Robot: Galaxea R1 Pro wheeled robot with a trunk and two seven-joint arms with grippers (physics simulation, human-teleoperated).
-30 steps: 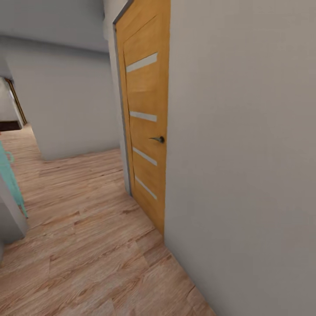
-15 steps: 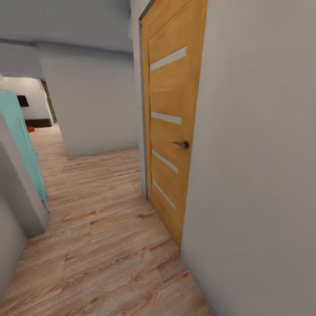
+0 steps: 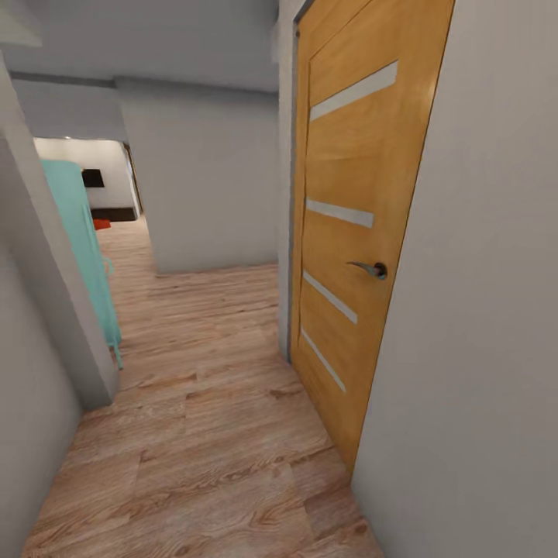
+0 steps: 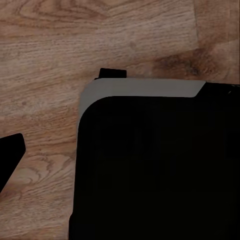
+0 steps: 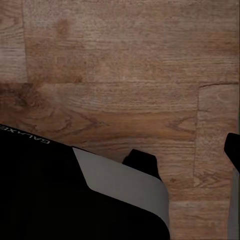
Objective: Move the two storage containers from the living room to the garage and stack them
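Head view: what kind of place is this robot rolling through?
Probably a hallway inside a home: light wood-plank flooring, plain pale walls, and a closed wooden door with a lever handle on the right.

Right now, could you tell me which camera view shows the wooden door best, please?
The head view: the wooden door stands closed on the right, with its handle and pale glass strips. Both wrist views face down onto the wood-plank floor and the robot's dark body.

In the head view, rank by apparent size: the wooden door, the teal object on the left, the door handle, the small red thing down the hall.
1. Wooden door, nearest the camera.
2. Teal object, partly hidden by a wall.
3. Door handle.
4. Red thing, far off, so its true size is uncertain.
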